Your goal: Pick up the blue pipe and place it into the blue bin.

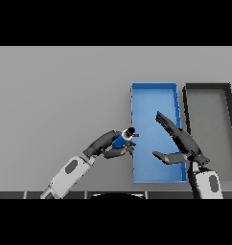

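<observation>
The blue pipe (121, 139) is a short blue cylinder with a dark end. My left hand (108, 144) is shut on it, its fingers curled round the pipe just left of the blue bin's left wall. The blue bin (154, 88) is a long rectangular tray in the middle right of the table. Over the bin's right side my right hand (181, 143) hovers open, fingers straight and pointing up-left, thumb held out to the left.
A dark grey bin (207, 86) of similar shape stands right beside the blue bin, on its right. The grey table (60, 95) stretches to the left and back.
</observation>
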You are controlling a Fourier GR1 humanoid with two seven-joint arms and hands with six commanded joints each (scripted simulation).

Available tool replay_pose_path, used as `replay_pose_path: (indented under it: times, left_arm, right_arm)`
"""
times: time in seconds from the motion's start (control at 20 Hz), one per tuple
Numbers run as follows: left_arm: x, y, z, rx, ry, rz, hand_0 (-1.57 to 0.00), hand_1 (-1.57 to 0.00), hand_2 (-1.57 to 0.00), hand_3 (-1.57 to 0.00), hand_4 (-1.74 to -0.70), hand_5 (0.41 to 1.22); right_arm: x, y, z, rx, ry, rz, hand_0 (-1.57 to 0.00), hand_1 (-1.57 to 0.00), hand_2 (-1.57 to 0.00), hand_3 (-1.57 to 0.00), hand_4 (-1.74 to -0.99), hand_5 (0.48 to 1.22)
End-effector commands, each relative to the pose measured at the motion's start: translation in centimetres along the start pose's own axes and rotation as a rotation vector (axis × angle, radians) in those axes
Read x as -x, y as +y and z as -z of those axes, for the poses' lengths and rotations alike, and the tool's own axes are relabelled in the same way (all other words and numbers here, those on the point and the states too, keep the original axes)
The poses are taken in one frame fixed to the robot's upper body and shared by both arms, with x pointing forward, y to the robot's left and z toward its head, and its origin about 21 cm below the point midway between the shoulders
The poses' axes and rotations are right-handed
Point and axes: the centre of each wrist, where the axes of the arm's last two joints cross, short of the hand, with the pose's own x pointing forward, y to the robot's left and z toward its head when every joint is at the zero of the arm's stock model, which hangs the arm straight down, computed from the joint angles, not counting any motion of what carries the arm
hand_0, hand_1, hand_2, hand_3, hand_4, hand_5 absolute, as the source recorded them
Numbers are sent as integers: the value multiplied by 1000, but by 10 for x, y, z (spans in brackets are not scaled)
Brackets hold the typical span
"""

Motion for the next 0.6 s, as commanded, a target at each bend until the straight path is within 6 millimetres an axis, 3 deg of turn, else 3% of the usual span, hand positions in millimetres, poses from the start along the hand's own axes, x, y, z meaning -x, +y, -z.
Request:
replay_pose_path:
  times: [0.0, 0.25, 0.55]
  left_arm:
    - [2, 1, -4, 5, -3, 5, -1571, -1571, -1571, -1489, -1741, 1221]
    - [-3, 6, -5, 8, 2, 11, -1571, -1571, -1571, -1484, -1741, 1221]
    - [1, 2, -3, 24, -22, 0, -1571, -1571, -1571, -1516, -1741, 1221]
  right_arm:
    - [-11, 2, 8, -54, 4, -12, 1, 1, 1, 1, -1319, 501]
    - [-34, 19, 42, -269, 15, -79, 1, 1, 1, 1, -1311, 517]
    - [-36, 43, 81, -418, 23, -115, 1, 1, 1, 1, -1232, 531]
